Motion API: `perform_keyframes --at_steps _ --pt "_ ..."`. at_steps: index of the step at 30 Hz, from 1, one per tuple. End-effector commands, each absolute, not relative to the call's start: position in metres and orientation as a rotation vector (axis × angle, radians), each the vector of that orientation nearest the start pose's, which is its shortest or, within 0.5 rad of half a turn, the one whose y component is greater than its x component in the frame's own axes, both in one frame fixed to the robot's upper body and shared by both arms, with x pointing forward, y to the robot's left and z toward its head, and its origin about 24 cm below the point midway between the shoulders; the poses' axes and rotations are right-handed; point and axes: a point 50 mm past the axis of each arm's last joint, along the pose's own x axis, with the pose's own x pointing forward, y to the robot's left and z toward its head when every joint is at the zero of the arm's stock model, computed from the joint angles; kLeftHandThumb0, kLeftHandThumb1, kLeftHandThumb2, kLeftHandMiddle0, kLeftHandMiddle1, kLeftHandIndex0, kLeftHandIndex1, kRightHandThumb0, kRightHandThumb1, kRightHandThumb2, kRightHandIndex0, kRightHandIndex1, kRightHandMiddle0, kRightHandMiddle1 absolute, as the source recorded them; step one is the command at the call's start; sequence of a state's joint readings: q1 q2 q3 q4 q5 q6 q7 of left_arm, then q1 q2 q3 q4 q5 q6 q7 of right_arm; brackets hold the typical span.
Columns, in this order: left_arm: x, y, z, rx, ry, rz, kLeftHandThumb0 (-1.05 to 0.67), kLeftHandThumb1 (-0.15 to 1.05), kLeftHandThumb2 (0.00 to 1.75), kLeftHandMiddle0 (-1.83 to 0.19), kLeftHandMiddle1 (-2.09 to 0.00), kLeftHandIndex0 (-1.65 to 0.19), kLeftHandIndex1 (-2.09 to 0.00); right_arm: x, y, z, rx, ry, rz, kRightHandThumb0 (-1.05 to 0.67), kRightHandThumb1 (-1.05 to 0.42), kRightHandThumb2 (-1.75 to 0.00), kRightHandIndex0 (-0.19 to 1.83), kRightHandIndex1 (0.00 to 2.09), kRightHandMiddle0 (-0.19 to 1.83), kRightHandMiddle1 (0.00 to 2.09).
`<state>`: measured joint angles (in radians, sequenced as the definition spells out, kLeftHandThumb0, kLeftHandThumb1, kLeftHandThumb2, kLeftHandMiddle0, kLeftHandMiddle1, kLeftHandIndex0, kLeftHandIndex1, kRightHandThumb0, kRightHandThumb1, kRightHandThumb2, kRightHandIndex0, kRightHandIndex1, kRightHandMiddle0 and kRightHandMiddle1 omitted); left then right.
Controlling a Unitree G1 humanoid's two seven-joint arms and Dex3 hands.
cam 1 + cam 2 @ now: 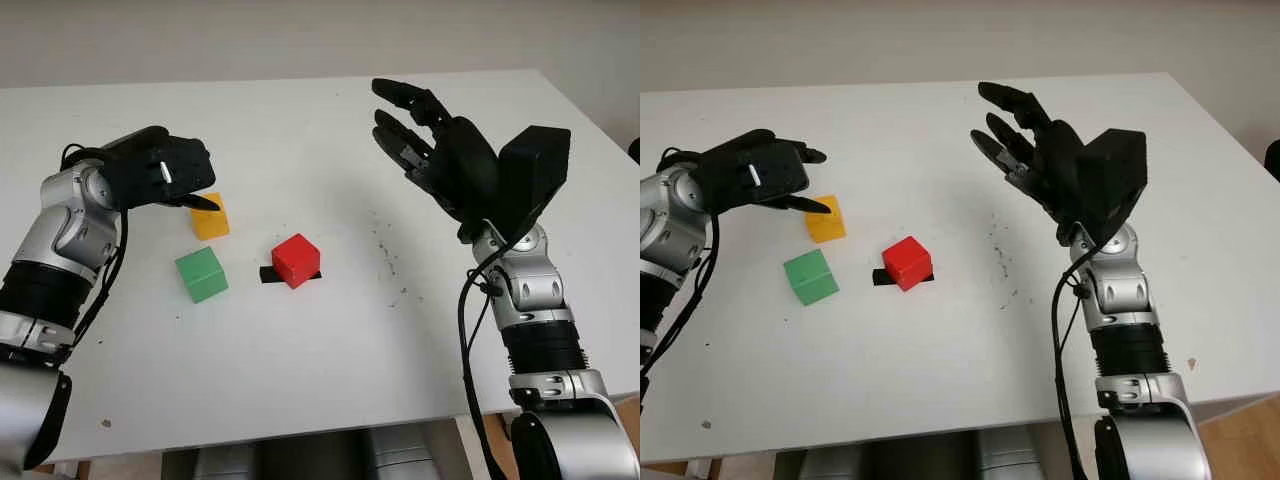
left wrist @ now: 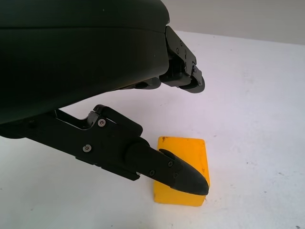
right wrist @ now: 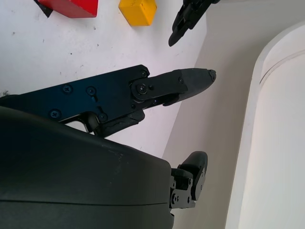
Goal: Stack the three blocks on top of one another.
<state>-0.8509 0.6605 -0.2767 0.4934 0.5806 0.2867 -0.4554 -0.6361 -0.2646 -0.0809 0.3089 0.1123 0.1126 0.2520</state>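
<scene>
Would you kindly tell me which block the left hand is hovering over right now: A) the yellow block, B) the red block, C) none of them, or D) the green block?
A: the left hand is above the yellow block, with one fingertip over its edge.

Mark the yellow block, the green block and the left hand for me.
yellow block (image 1: pixel 210 219), left eye view, on its front face.
green block (image 1: pixel 202 274), left eye view, on its top face.
left hand (image 1: pixel 165 170), left eye view, on the back of the hand, above the yellow block.
</scene>
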Motion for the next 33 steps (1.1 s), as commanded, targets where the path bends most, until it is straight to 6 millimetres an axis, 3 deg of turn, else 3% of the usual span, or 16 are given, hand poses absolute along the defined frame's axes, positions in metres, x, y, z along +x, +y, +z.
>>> perform_keyframes --at_steps 1,17,31,33 --pt "0.383 0.228 0.198 1.28 0.207 -0.131 -0.68 0.88 0.04 -0.23 -0.04 -0.29 -0.1 0.359 -0.172 0.165 -0.143 -0.221 0.238 -0.65 -1.05 -0.14 0.2 0.07 -0.07 0.77" --pt "0.378 0.225 0.196 1.401 0.233 -0.155 -0.67 0.88 0.05 -0.26 -0.06 -0.3 -0.08 0.358 -0.172 0.165 -0.134 -0.209 0.241 -0.66 -1.05 -0.12 0.2 0.06 -0.04 0.71" --pt "0.377 0.223 0.181 1.454 0.234 -0.143 -0.62 0.88 0.05 -0.33 -0.13 -0.38 -0.11 0.358 -0.17 0.167 -0.14 -0.21 0.238 -0.66 -1.05 -0.13 0.21 0.07 -0.02 0.68" --pt "0.377 0.223 0.177 1.447 0.232 -0.136 -0.59 0.86 0.05 -0.11 -0.65 -0.44 -0.13 0.358 -0.17 0.167 -0.143 -0.21 0.24 -0.65 -1.05 -0.14 0.21 0.06 -0.02 0.67"
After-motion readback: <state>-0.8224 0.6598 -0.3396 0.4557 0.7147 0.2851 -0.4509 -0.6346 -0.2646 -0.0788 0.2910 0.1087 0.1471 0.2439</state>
